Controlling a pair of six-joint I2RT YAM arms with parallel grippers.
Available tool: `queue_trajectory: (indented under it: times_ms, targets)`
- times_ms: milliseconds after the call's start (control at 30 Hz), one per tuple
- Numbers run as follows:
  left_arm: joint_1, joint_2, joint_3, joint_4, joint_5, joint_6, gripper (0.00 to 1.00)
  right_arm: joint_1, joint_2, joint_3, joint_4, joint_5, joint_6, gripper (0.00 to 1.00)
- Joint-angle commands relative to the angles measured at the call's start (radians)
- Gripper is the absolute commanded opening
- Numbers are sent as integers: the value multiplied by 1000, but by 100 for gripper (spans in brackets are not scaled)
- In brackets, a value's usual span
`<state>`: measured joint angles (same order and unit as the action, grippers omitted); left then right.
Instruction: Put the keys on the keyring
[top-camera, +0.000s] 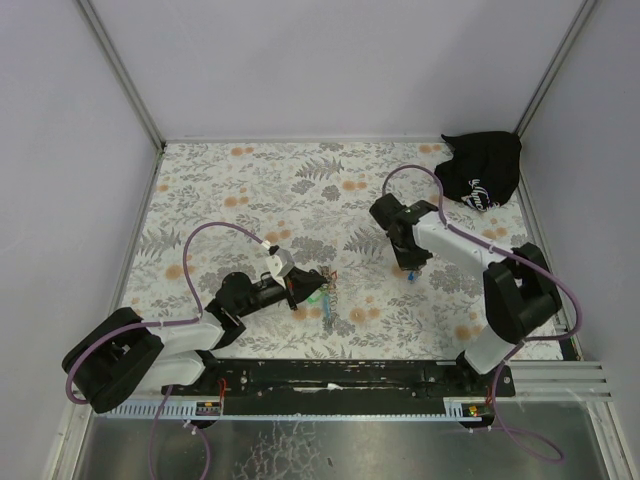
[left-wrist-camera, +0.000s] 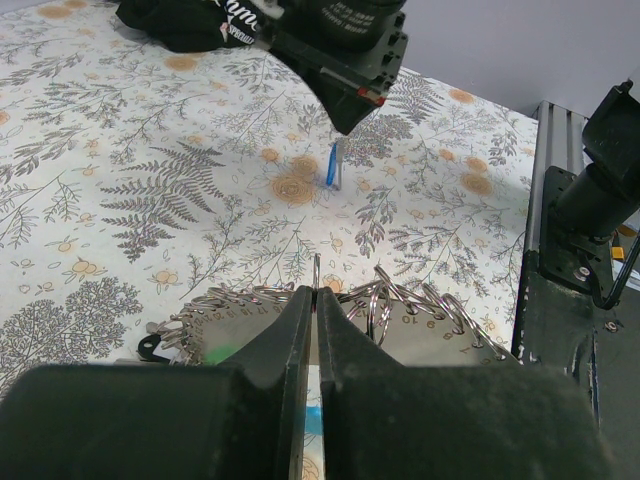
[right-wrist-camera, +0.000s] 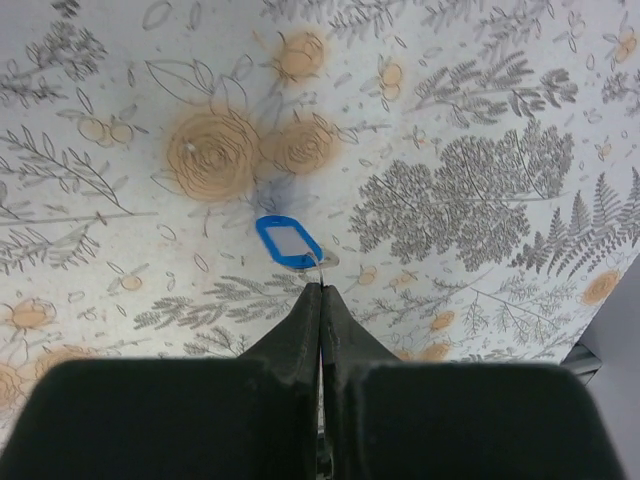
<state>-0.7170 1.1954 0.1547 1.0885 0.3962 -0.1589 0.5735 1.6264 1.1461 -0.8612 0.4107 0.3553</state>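
Slippage is the risk: the right tool (right-wrist-camera: 321, 288), fully closed, pinches only the thin wire loop of the blue key (right-wrist-camera: 289, 243), so it could twist or drop near the keyring (left-wrist-camera: 400, 302). The left tool (left-wrist-camera: 316, 293), also closed, nips one ring of that bundle above the counter (top-camera: 250, 190) at 6 o'clock. Contents of the black cloth bag (top-camera: 483, 170) at 1 o'clock cannot be told.

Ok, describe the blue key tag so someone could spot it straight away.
On the floral table, find the right gripper over the right half. The blue key tag hangs from its shut jaws. It is a small blue frame around a pale window, unlike the silvery keyring at the left gripper.
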Motion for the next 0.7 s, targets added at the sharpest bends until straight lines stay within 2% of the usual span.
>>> queue_trajectory:
  times_ms: [0,367,500,667]
  targets:
    - [7,-24,14,47,-7,9,0,30,94,74,-1,-5,4,0]
    - [6,-9,16,53,-9,9,0,126,284,168,192,-128,63,3]
    - [7,-15,13,50,-13,10,0,126,298,199,221,-157,57,14]
    - [6,-16,13,49,-16,13,0,126,214,150,251,-145,8,37]
